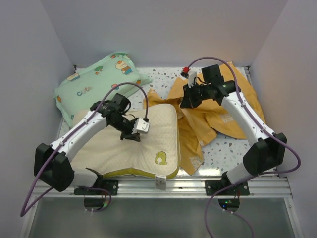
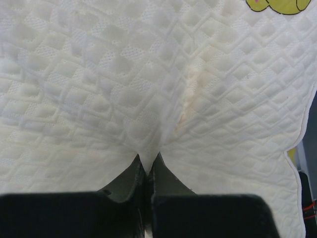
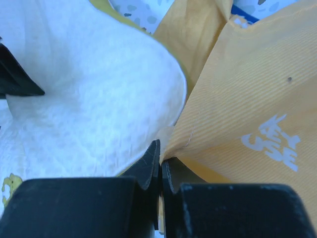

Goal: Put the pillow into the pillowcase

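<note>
A mint-green cartoon-print pillow (image 1: 96, 82) lies at the back left corner, well apart from the left fingers. The left gripper (image 1: 132, 133) is holding the pillow (image 1: 148, 148). Its fingers (image 2: 130, 179) are closed together, pinching a small fold of the quilted cream cover, and creases fan out from the fingertips. The pillow's green corner mark (image 1: 160, 158) sits ahead of those fingers and off to their right. The pillow is partly lifted off the speckled table (image 1: 223, 148), its rounded end bulging just left of the right fingers (image 3: 148, 166). The right gripper (image 1: 189, 101) is clamped tight on an edge of the orange-yellow pillowcase (image 1: 223, 116). The pillowcase spreads crumpled to the right of the fingertips, its white lettering (image 3: 272, 144) near them.
</note>
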{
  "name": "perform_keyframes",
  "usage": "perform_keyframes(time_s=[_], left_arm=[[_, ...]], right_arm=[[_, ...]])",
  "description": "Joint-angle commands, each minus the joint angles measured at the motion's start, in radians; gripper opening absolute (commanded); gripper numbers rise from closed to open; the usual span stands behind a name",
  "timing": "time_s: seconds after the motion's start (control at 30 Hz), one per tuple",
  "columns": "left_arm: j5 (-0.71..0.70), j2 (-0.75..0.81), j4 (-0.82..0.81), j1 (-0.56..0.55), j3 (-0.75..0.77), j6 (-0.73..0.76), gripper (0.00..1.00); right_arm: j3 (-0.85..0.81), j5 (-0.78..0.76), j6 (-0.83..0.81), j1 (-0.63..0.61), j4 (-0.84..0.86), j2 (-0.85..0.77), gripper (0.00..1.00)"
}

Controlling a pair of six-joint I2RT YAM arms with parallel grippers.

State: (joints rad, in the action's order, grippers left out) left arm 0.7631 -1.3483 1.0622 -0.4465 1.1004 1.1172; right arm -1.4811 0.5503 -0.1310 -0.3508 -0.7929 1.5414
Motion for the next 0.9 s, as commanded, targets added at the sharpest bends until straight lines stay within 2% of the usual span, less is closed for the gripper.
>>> perform_keyframes(time_s=[0.0, 0.03, 0.17, 0.27, 0.43, 0.53, 0.6, 0.67, 0.7, 0.77, 0.87], left_arm=[[0.133, -0.041, -0.065, -0.086, 0.090, -0.046, 0.00], [0.133, -0.084, -0.074, -0.122, 0.104, -0.062, 0.00], [0.197, -0.190, -0.146, -0.144, 0.205, -0.134, 0.00], [0.205, -0.242, -0.255, -0.153, 0.240, -0.270, 0.00], [0.157, -0.241, -0.614, -0.071, 0.236, -0.577, 0.00], [0.026, -0.262, -0.792, -0.016, 0.253, -0.762, 0.00], [-0.120, -0.267, -0.913, 0.005, 0.230, -0.868, 0.00], [-0.256, -0.264, -0.979, 0.005, 0.181, -0.899, 0.00], [-0.369, -0.267, -1.045, -0.003, 0.164, -0.934, 0.00], [-0.504, -0.299, -1.084, -0.049, 0.153, -0.942, 0.00], [-0.631, -0.331, -1.143, -0.118, 0.131, -0.945, 0.00]], right_arm=[[-0.012, 0.033, 0.022, 0.001, 0.017, -0.087, 0.00], [-0.008, 0.034, 0.019, 0.001, 0.014, -0.096, 0.00], [0.031, 0.037, 0.004, 0.001, 0.001, -0.158, 0.00], [0.068, 0.031, -0.041, 0.001, -0.045, -0.182, 0.00], [0.162, -0.047, -0.117, 0.003, -0.086, -0.231, 0.00], [0.194, -0.111, -0.151, 0.004, -0.089, -0.236, 0.00], [0.214, -0.171, -0.160, 0.009, -0.085, -0.231, 0.00], [0.217, -0.184, -0.156, 0.010, -0.074, -0.218, 0.00], [0.214, -0.172, -0.156, 0.012, -0.072, -0.210, 0.00], [0.202, -0.123, -0.144, 0.013, -0.062, -0.195, 0.00], [0.173, -0.076, -0.139, 0.012, -0.065, -0.169, 0.00]])
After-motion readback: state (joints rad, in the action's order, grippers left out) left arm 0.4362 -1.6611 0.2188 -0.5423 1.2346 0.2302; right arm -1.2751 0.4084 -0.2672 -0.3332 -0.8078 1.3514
